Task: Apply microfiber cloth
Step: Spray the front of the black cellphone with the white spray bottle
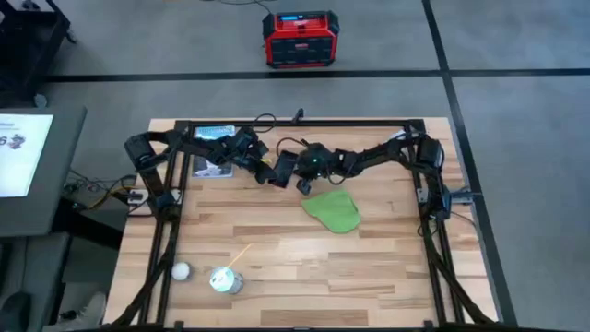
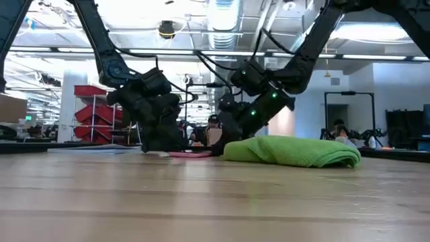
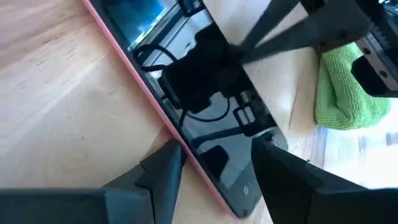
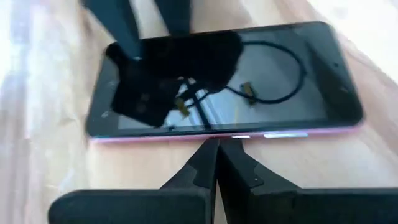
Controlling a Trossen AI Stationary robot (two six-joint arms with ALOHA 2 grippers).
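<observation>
A phone (image 3: 205, 118) with a pink edge lies flat on the wooden table, screen up. My left gripper (image 3: 217, 149) is open, and its two fingers stand on either side of the phone near one end. My right gripper (image 4: 217, 146) is shut, its fingertips at the phone's pink long edge (image 4: 186, 138). In the high view both grippers meet at the table's far middle, the left (image 1: 275, 172) beside the right (image 1: 300, 177). The green microfiber cloth (image 1: 334, 210) lies bunched on the table just near and right of them, untouched. My left gripper has a finger (image 3: 165, 168) at the phone's pink long edge (image 3: 186, 158) and the other finger (image 3: 273, 168) at the opposite edge, across the phone; I cannot tell whether they touch it. My right gripper's shut fingertips (image 4: 211, 152) stand against the pink edge; I cannot tell whether they touch it.
A white cup (image 1: 226, 279) with a stick in it and a white ball (image 1: 182, 271) sit near the front left. A flat printed item (image 1: 214, 149) lies at the far left. Dark frame rails (image 1: 295, 123) border the table. Bare wood lies in front of the cloth.
</observation>
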